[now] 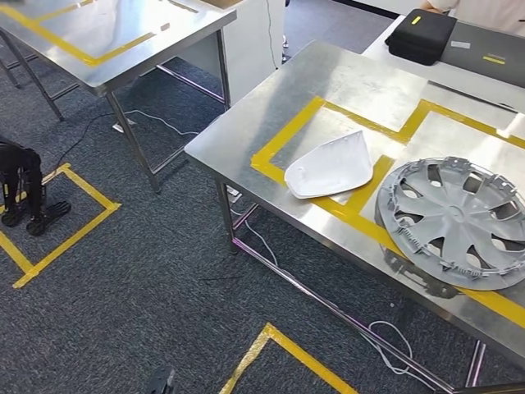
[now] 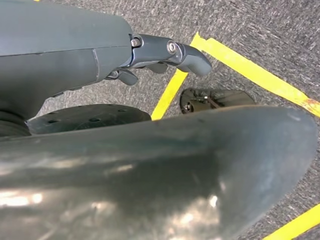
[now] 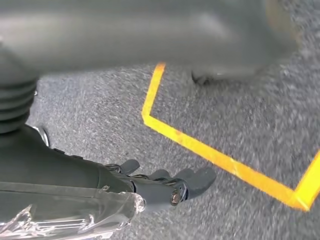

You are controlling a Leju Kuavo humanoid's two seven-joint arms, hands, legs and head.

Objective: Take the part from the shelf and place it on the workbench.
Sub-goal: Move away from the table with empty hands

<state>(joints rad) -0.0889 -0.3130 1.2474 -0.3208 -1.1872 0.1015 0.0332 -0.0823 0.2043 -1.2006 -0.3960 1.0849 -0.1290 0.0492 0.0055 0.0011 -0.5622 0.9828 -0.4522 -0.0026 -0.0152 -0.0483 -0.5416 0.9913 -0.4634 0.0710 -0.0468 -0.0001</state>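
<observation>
A white curved shell part (image 1: 329, 167) lies on the steel workbench (image 1: 260, 123), inside a yellow tape outline. To its right a grey wheel cover (image 1: 455, 222) rests flat by the bench's near edge. My left hand (image 2: 151, 52) hangs over the grey carpet with its fingers stretched out, and nothing is in it. My right hand (image 3: 158, 185) also hangs above the carpet, fingers extended and holding nothing. Crinkled clear plastic (image 3: 68, 215) shows at that wrist.
A second steel table (image 1: 124, 33) stands at the back left. On a pale table behind the workbench lies a black case (image 1: 421, 34), with a person (image 1: 489, 12) beyond it. Yellow tape squares (image 1: 74, 234) mark the carpet. White cables (image 1: 390, 341) trail under the bench, and a black device (image 1: 21, 185) stands far left.
</observation>
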